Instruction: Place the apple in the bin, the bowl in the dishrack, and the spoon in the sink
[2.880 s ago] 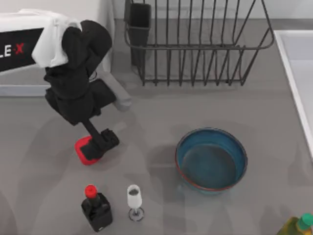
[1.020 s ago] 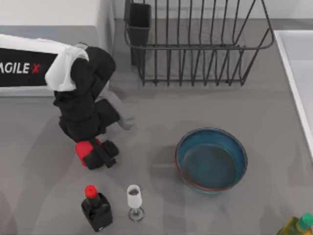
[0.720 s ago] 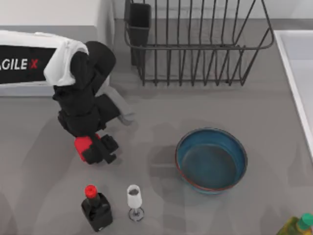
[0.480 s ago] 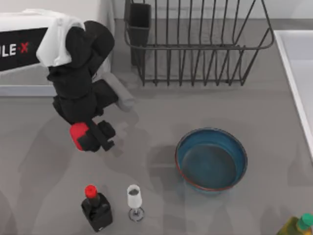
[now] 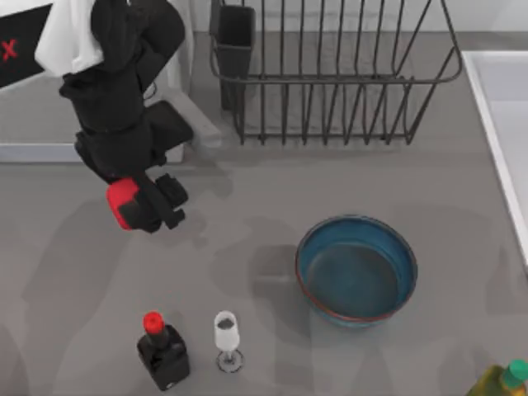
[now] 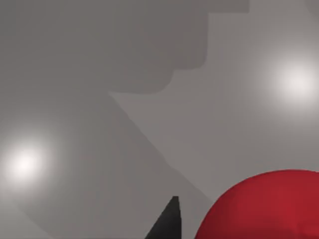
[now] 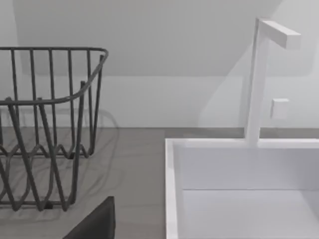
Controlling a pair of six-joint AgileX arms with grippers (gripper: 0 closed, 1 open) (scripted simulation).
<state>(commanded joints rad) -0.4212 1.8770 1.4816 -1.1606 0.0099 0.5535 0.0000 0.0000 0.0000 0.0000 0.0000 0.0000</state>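
Left gripper point(image 5: 147, 205) pinches one apple point(image 5: 122, 203); one bowl point(image 5: 356, 270), one dishrack point(image 5: 330, 74).

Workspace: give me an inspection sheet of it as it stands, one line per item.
Surface: grey table, no spills seen.
Job's things: apple held off the table by the left arm; bowl upright on the table, nothing in it; dishrack at the back, holding nothing; sink at the table's right; spoon and bin not made out.
Clutter: red-capped black bottle and small glass standing near the front; a green-capped bottle at the front right corner.
Grippers: left end effector shut on the apple, left of the bowl; right end effector near the sink.
Cables: nothing seen.
Surroundings: white faucet behind the sink, pale wall.
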